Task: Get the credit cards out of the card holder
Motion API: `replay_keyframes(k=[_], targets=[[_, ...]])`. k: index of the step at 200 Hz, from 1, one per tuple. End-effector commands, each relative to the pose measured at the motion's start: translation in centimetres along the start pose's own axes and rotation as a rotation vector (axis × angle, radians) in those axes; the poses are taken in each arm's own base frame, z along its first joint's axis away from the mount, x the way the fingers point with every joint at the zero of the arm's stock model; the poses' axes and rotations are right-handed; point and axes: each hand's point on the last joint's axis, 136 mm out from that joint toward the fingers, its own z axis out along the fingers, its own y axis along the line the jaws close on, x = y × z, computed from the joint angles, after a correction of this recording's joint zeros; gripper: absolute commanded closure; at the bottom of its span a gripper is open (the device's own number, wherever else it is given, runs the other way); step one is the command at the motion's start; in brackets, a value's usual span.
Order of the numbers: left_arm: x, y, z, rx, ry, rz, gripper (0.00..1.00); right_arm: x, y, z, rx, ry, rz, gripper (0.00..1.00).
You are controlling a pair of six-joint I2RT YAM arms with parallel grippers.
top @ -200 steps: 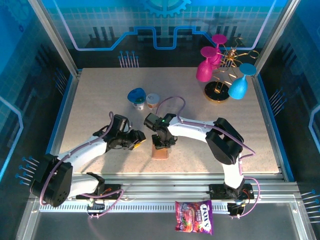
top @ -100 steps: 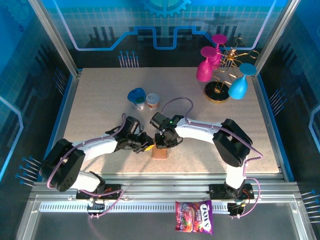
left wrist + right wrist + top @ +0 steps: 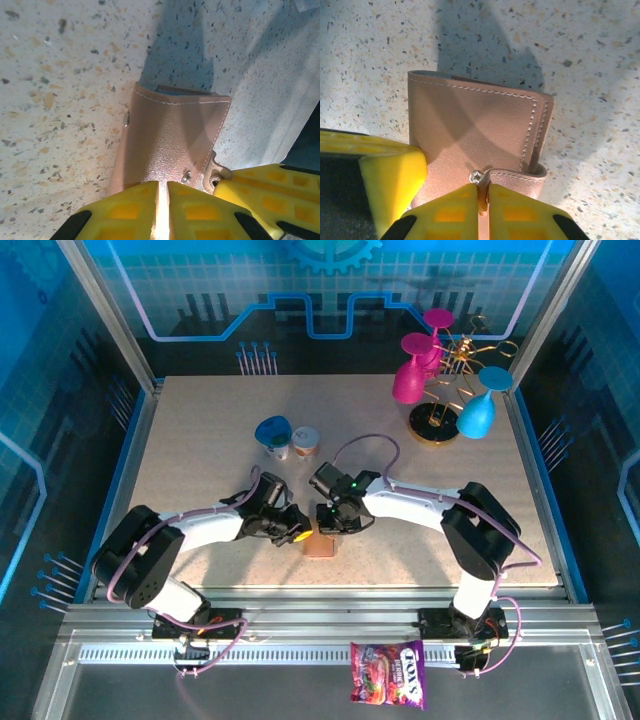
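The card holder is a brown leather wallet with a stitched edge, folded closed on the table between the two arms. My left gripper comes in from its left, and its yellow fingers are shut on the near edge of the card holder. My right gripper comes in from the right. In the right wrist view the right gripper is pinched shut on the snap strap of the card holder. The credit cards are hidden inside.
Two small cups stand behind the arms. A rack with pink and blue glasses sits at the back right. A candy bag lies on the front rail.
My left gripper has moved right to the card holder and closed on its edge. My right gripper has barely moved, staying at the strap.
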Motion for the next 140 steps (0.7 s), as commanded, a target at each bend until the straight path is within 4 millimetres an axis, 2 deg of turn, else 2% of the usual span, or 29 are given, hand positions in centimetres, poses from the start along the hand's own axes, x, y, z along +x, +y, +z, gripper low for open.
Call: replay_keyframes(k=[1, 58, 97, 140], targets=[[0.1, 0.3, 0.2, -0.033, 0.009, 0.016, 0.86, 0.2, -1.7, -1.0, 0.053, -0.007, 0.028, 0.79], [-0.1, -0.2, -0.2, -0.037, 0.003, 0.029, 0.84, 0.0, -3.0, -1.0, 0.095, -0.008, 0.047, 0.72], [-0.2, -0.4, -0.4, -0.040, -0.001, 0.035, 0.84, 0.2, -3.5, -0.9, 0.113, -0.007, 0.065, 0.76], [-0.2, -0.5, -0.4, -0.040, 0.000, 0.037, 0.84, 0.3, -3.9, -0.1, 0.117, 0.008, 0.074, 0.75]])
